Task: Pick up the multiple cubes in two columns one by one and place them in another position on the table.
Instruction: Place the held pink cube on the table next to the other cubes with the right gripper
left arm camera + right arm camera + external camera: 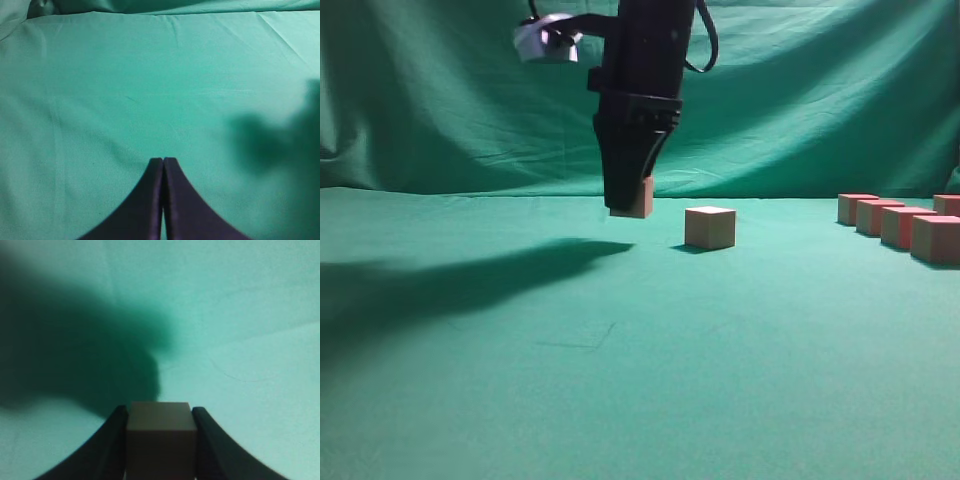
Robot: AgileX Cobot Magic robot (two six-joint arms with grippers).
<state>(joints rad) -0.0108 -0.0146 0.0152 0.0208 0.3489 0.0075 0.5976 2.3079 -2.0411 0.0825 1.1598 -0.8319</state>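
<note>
My right gripper (625, 205) hangs above the green table (620, 350), shut on a tan-pink cube (638, 198) held a little above the cloth. In the right wrist view the cube (160, 437) sits between the two dark fingers of the right gripper (160, 412). One cube (709, 227) stands alone on the table just right of the held one. Several cubes (900, 225) stand in rows at the far right. My left gripper (163, 160) is shut and empty over bare cloth; it does not show in the exterior view.
The green backdrop (800, 100) rises behind the table. The arm's dark shadow (450, 275) lies across the left of the cloth. A faint crease (585, 345) marks the cloth in the front middle.
</note>
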